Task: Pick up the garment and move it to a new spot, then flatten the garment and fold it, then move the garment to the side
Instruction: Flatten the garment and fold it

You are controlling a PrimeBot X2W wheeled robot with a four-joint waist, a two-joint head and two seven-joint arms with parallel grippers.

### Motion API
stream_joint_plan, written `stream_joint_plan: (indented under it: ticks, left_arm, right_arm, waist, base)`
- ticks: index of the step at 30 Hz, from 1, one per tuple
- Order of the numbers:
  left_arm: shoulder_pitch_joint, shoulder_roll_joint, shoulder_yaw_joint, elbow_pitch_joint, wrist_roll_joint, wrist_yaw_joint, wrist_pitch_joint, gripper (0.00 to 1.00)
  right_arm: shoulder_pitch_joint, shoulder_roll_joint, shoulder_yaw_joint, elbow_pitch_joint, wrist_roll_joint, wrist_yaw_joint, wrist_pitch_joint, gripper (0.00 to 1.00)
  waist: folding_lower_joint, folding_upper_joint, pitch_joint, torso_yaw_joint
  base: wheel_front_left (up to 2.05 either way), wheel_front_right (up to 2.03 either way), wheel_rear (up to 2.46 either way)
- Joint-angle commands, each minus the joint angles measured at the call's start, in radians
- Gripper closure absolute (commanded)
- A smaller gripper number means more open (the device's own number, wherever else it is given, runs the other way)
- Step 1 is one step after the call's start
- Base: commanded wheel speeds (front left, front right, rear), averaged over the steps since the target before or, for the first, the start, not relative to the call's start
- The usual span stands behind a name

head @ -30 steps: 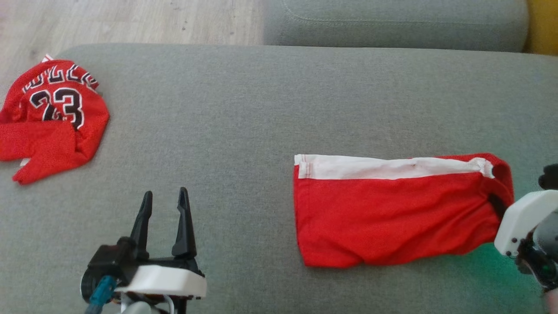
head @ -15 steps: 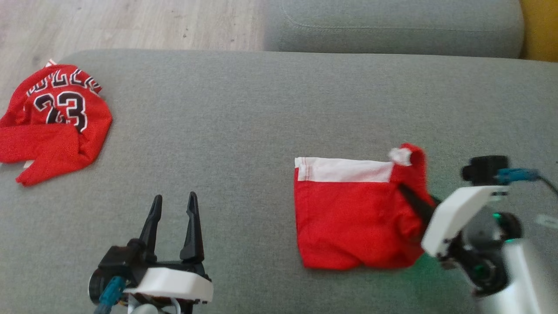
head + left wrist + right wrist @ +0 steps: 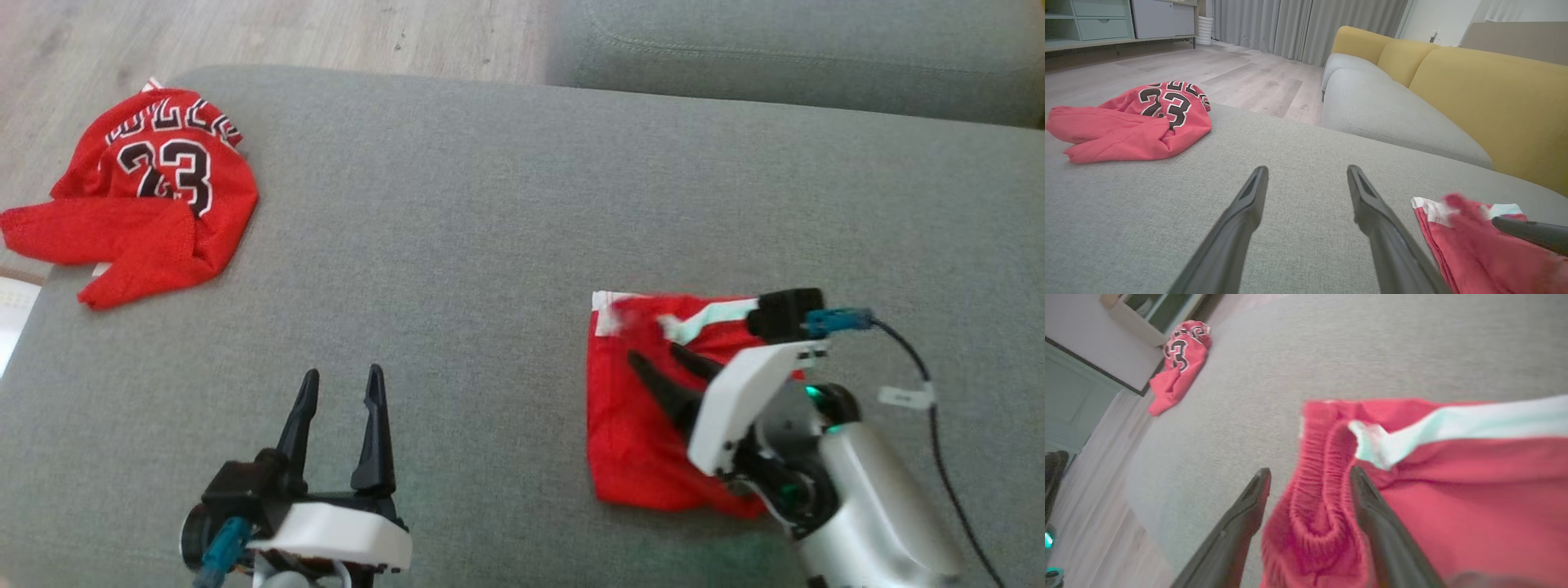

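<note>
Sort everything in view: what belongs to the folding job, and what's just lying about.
In the job: red shorts with a white side stripe; right gripper, open over them; grey fabric cushion underneath.
Lying about: crumpled red mesh jersey numbered 23; idle, open left gripper; yellow-backed sofa.

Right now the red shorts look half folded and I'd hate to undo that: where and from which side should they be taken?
Probably the ribbed waistband, which stands up as a thick bunched ridge on the red shorts. Come from the robot's right: the right gripper is over them, open, a finger on each side of that ridge.
</note>
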Motion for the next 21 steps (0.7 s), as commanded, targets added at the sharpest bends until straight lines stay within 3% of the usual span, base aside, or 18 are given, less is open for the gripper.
stream_joint_plan:
  ticks: [1, 5, 9, 16, 21]
  left_arm:
    - [-0.053, 0.002, 0.030, -0.024, 0.003, -0.007, -0.009, 0.00]
    - [-0.053, -0.001, 0.032, -0.019, 0.000, -0.006, -0.014, 0.00]
    - [-0.056, -0.003, 0.033, -0.015, -0.002, -0.007, -0.018, 0.00]
    - [-0.076, -0.003, 0.029, -0.006, 0.003, -0.009, -0.019, 0.00]
    - [-0.086, -0.005, 0.033, 0.009, 0.001, -0.004, -0.016, 0.00]
  right_arm:
    - [-0.063, 0.014, 0.060, -0.026, 0.033, 0.008, -0.039, 0.00]
    - [-0.086, 0.014, 0.124, -0.031, 0.075, 0.008, -0.094, 0.00]
    - [-0.106, 0.014, 0.128, -0.049, 0.021, 0.008, -0.164, 0.00]
    - [-0.095, -0.002, 0.031, -0.104, -0.220, 0.008, -0.310, 0.00]
    - [-0.045, -0.011, -0.045, -0.131, -0.284, 0.008, -0.359, 0.00]
  waist:
    - [0.0000, 0.0000, 0.004, 0.004]
    - [0.0000, 0.0000, 0.005, -0.001]
    - [0.0000, 0.0000, 0.002, -0.018]
    - [0.0000, 0.0000, -0.016, -0.057]
    - [0.0000, 0.0000, -0.032, -0.082]
  base:
    - [0.00, 0.00, 0.00]
    - [0.00, 0.00, 0.00]
    - [0.00, 0.00, 0.00]
    - [0.00, 0.00, 0.00]
    - [0.00, 0.00, 0.00]
